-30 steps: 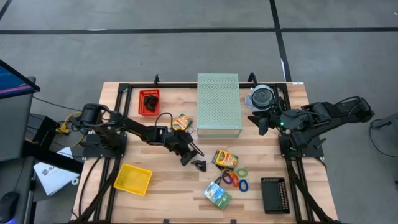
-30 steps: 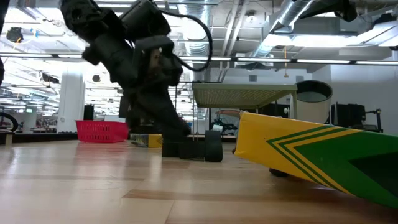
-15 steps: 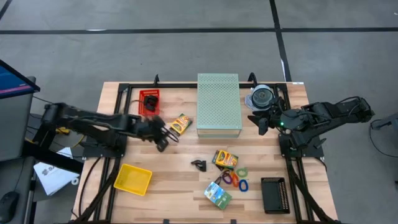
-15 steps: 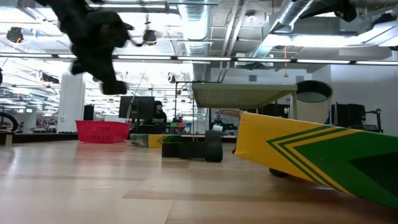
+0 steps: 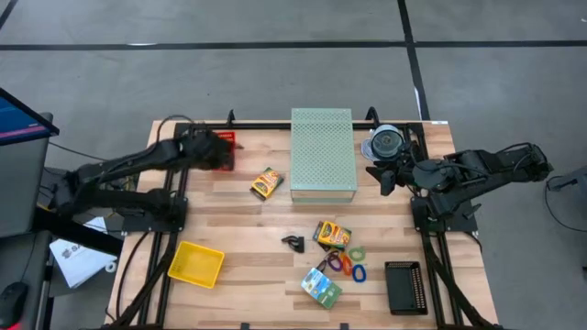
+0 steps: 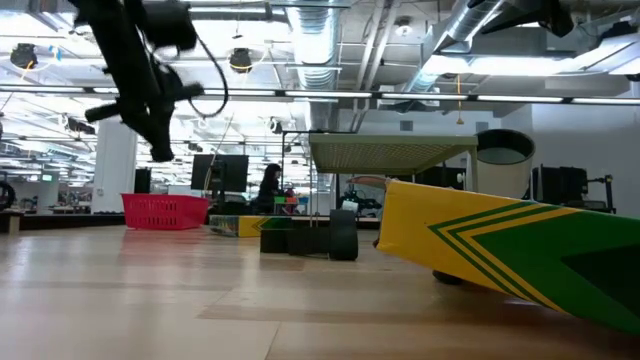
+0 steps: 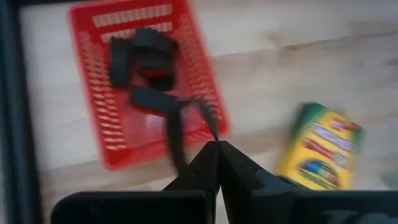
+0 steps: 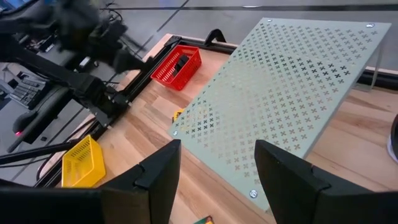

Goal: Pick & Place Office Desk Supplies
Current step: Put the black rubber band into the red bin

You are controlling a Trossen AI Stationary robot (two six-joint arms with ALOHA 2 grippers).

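Two arms: our left gripper [image 7: 216, 146], jaws closed, seems to pinch a thin black strap above the red basket [image 5: 220, 151]. We should centre over it before releasing. Right gripper [image 8: 214, 168] waits, jaws open, beside the perforated box [image 5: 322, 154].

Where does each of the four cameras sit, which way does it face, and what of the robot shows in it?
High view: above the table, looking straight down; both arms, red basket, pale green perforated box.
Low view: at table-top height, looking level across into the room; left arm up at the left, crayon box close by.
Left wrist view: on the left arm, looking down past the shut left gripper at the basket.
Right wrist view: on the right arm, looking past the open right gripper at the perforated box.
Shared: all four show the red basket.
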